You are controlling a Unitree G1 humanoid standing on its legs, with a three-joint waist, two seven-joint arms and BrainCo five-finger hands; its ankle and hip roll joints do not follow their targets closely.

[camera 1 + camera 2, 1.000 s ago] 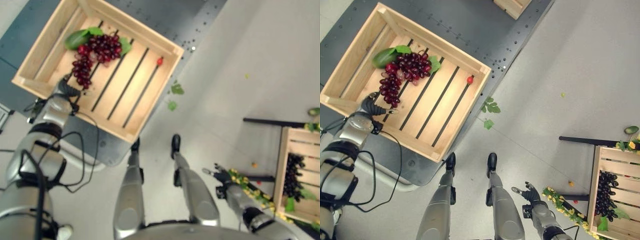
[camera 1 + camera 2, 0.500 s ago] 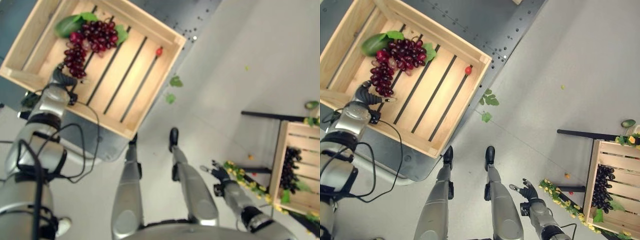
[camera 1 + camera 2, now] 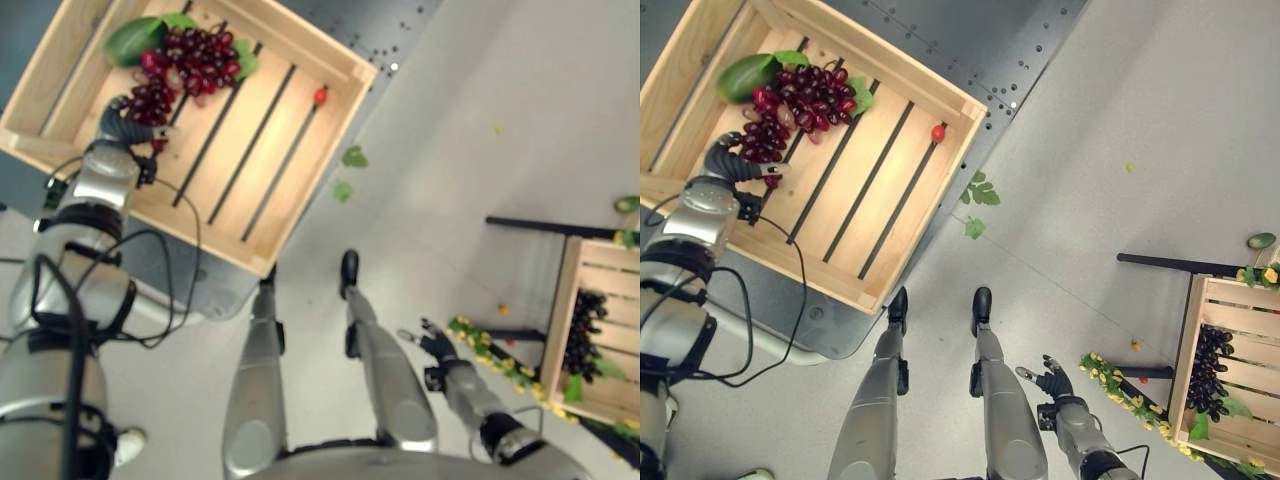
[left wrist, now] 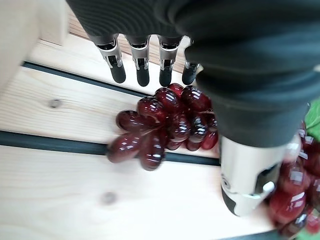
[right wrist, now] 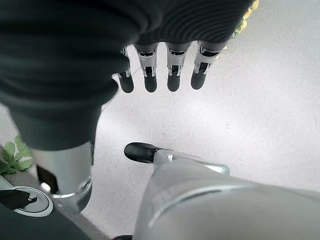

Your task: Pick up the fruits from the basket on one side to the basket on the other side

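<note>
A bunch of red grapes point(image 3: 790, 110) with green leaves lies in the far left corner of the big wooden crate point(image 3: 890, 230) on my left. My left hand point(image 3: 730, 160) reaches over the crate's near side and hovers at the lower end of the bunch. In the left wrist view its fingers point(image 4: 140, 65) are straight above the grapes point(image 4: 165, 125), the thumb point(image 4: 245, 185) apart beside them: open, holding nothing. My right hand point(image 3: 1050, 380) hangs low at my right side, fingers point(image 5: 172, 70) spread and open over the floor. A second crate point(image 3: 1240, 320) at the right holds dark grapes point(image 3: 1210, 370).
A small red fruit point(image 3: 938, 132) lies by the left crate's far right rim. Loose green leaves point(image 3: 980, 195) lie on the floor beside that crate. A strand of yellow-green leaves point(image 3: 1130, 405) trails on the floor by the right crate, and a green fruit point(image 3: 1260, 240) lies beyond it.
The camera has shifted a little. My left hand has moved forward from the crate's near rim to the lower end of the red grape bunch. The right hand has stayed put.
</note>
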